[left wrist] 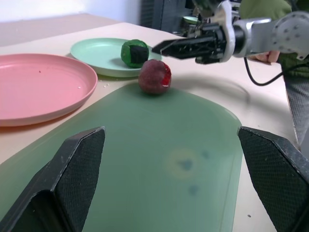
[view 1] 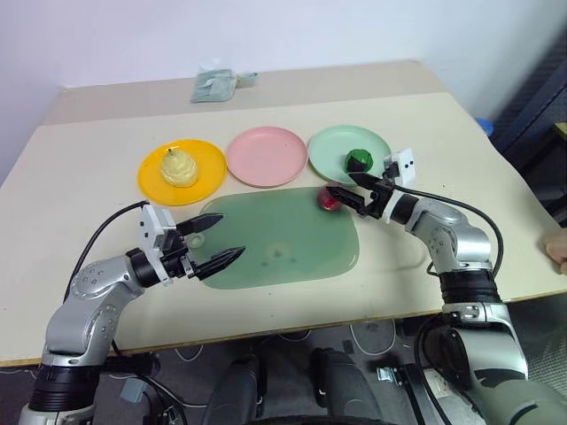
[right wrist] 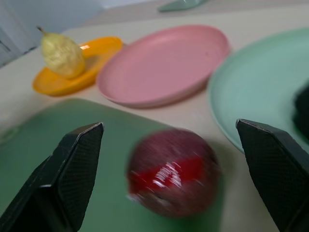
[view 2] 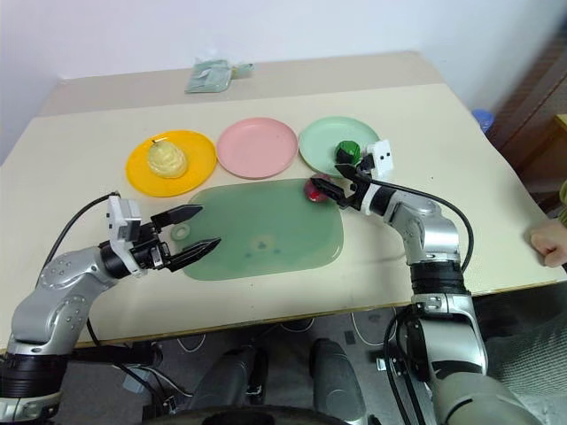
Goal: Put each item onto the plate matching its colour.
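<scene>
Three round, smooth plastic plates sit in a row on the pale table (view 1: 80, 168). The orange-yellow plate (view 1: 205, 168) at the left carries the bumpy pale yellow pear (view 1: 178, 167), standing upright with its short stem up. The pink plate (view 1: 266, 156) in the middle is bare. The mint green plate (view 1: 332, 146) at the right holds the lumpy dark green ball (view 1: 358, 160) near its right rim.

Nearer lies a large translucent green mat (view 1: 283, 243) with rounded corners. The glossy red-pink ball (view 1: 329, 200) rests at the mat's far right corner, just near of the mint plate.

The right gripper (view 1: 351, 191) hovers just right of this ball, its tapered black fingers spread wide and empty. The left gripper (view 1: 214, 241) hangs over the mat's near left edge, fingers likewise wide apart, holding nothing.
</scene>
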